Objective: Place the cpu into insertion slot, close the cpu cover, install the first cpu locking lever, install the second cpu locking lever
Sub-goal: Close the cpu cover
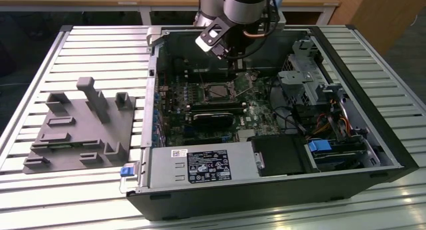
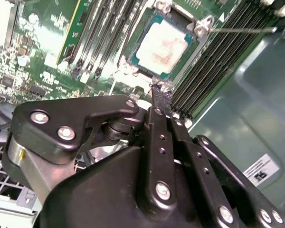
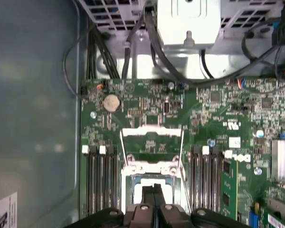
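Hovering inside the open case, your pincer is closed on nothing. The chip lies flat in its socket, metal face up, at 7 o'clock from the pincer in the exterior view; the cover is swung open.

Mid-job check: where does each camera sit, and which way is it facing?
Exterior view: off the arm, high over the slatted table, looking down into the open computer case; the arm and hand show.
First wrist view: on the wrist, looking down past the hand at the motherboard and open cpu cover.
Second wrist view: on the wrist, angled along the hand's black linkage toward the cpu.
Shared: both wrist views show the hand and the motherboard.
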Tool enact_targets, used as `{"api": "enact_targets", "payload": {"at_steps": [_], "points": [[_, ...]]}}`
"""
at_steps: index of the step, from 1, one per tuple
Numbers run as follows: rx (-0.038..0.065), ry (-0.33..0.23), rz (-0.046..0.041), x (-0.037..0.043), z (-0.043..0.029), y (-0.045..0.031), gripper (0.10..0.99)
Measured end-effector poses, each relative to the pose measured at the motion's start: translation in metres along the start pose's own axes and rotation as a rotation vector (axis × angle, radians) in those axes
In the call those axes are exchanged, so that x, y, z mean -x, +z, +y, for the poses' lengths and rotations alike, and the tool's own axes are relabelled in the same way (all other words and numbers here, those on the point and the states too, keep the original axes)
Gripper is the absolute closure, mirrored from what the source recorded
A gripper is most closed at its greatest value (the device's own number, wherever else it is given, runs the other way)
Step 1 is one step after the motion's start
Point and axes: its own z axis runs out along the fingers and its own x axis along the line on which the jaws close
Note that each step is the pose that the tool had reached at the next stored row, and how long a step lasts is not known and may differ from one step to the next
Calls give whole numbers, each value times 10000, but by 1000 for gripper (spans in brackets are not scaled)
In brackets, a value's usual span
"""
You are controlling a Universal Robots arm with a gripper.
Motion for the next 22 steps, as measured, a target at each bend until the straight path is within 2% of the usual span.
{"api": "enact_targets", "payload": {"at_steps": [6, 11, 22], "points": [[-1, -2, -1, -2, 151, 2, 980], [0, -1, 3, -3, 183, -7, 980], [0, -3, 0, -4, 311, 6, 980]]}}
